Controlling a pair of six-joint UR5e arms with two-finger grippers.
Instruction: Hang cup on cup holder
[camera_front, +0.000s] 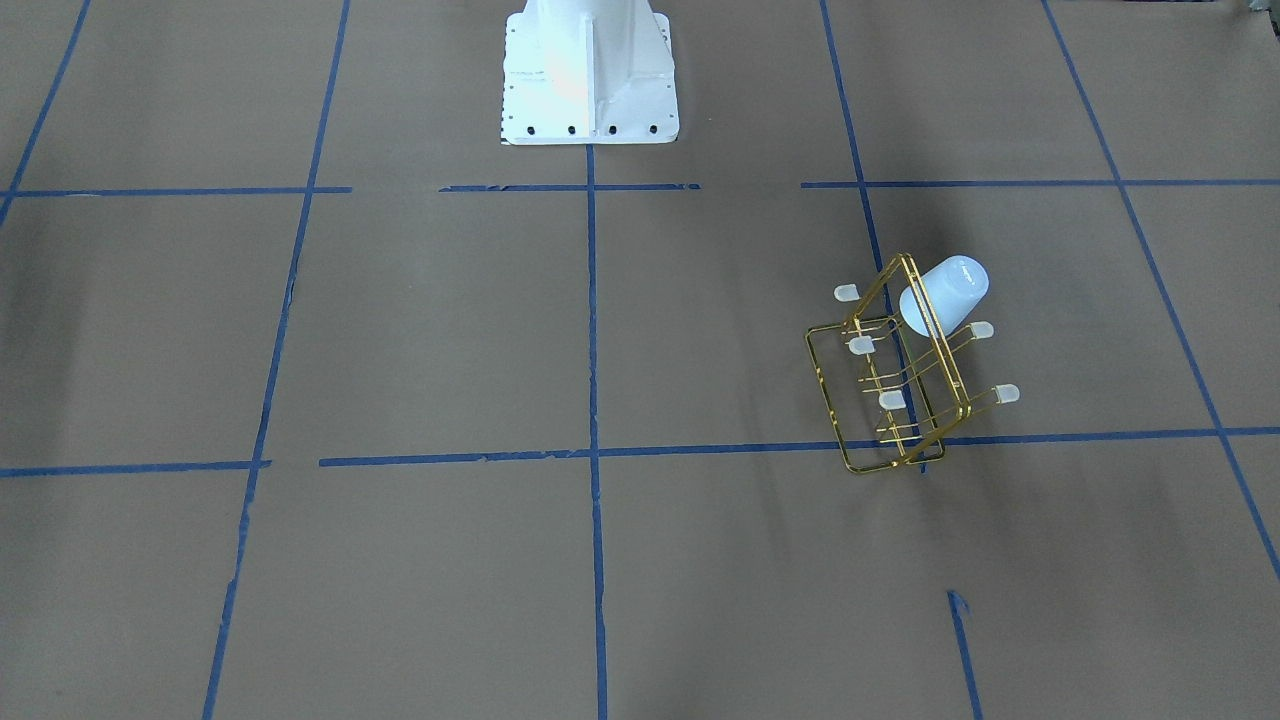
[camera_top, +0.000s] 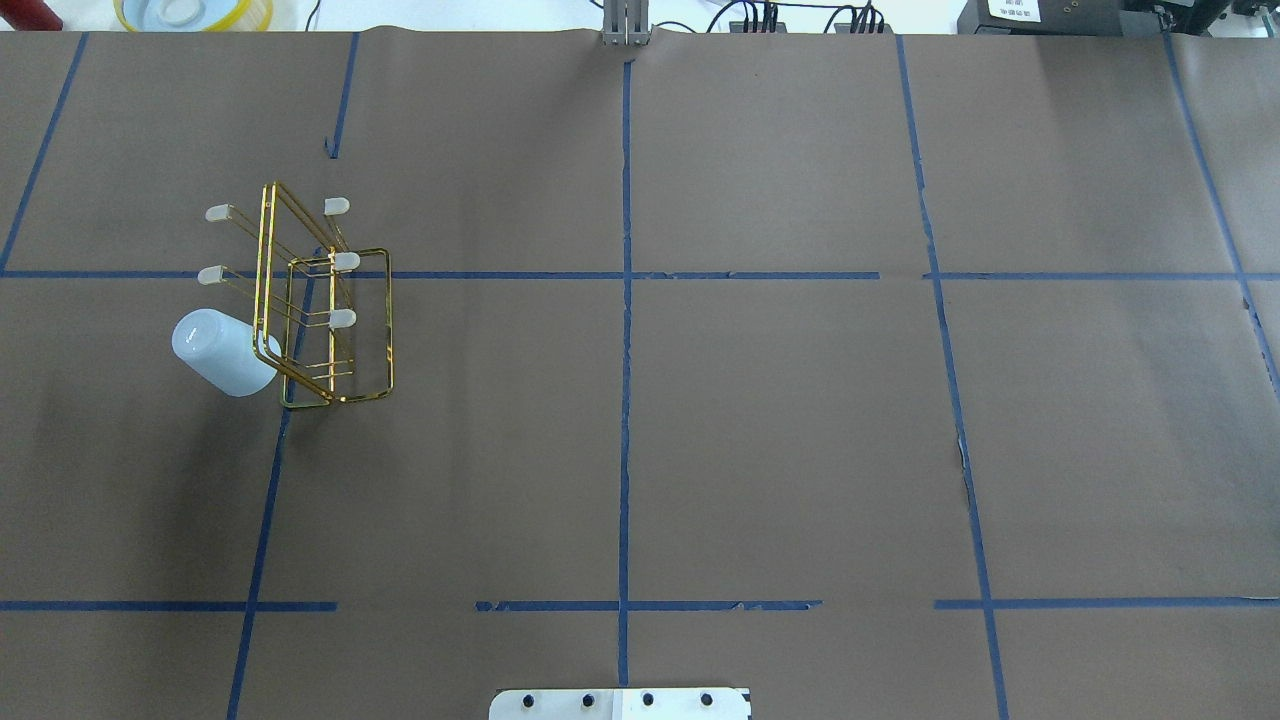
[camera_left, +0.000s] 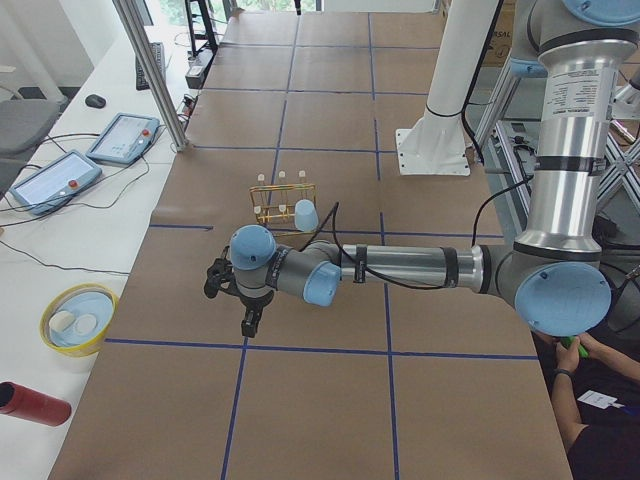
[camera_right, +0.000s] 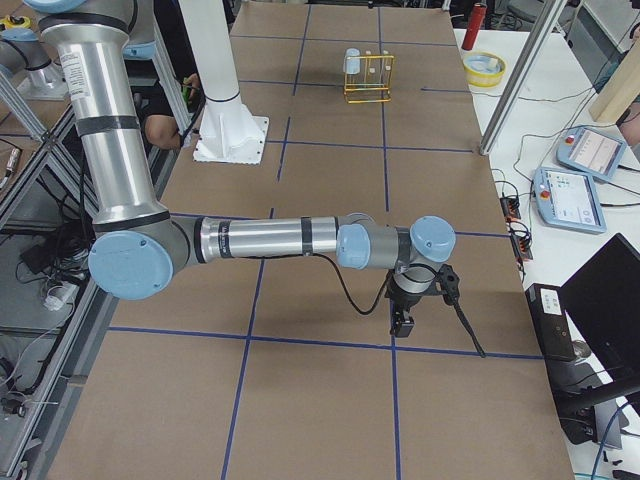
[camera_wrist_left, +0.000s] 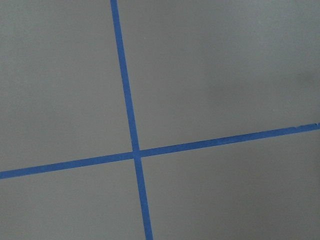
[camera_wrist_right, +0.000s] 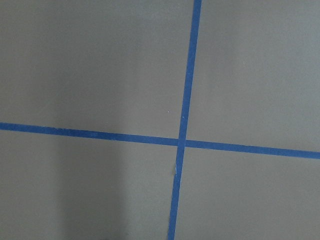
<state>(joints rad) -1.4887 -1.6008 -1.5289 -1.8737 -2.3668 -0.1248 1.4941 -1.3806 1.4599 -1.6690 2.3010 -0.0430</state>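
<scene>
The pale-blue cup (camera_front: 945, 295) hangs mouth-down and tilted on one prong of the gold wire cup holder (camera_front: 957, 385). In the overhead view the cup (camera_top: 222, 352) is at the near-left corner of the holder (camera_top: 389, 320), on the table's left half. Both also show small in the left side view, the cup (camera_left: 306, 214) on the holder (camera_left: 283, 200). My left gripper (camera_left: 245, 310) hangs over bare table, well short of the holder. My right gripper (camera_right: 403, 318) hangs far from the holder (camera_right: 368, 80). I cannot tell whether either is open. Both wrist views show only brown table and blue tape.
The white robot base (camera_front: 588, 70) stands at the table's middle edge. A yellow bowl (camera_left: 78, 318), a red cylinder (camera_left: 30, 403) and control tablets (camera_left: 122, 135) lie on the white side bench. A metal post (camera_left: 150, 70) rises at the table's edge.
</scene>
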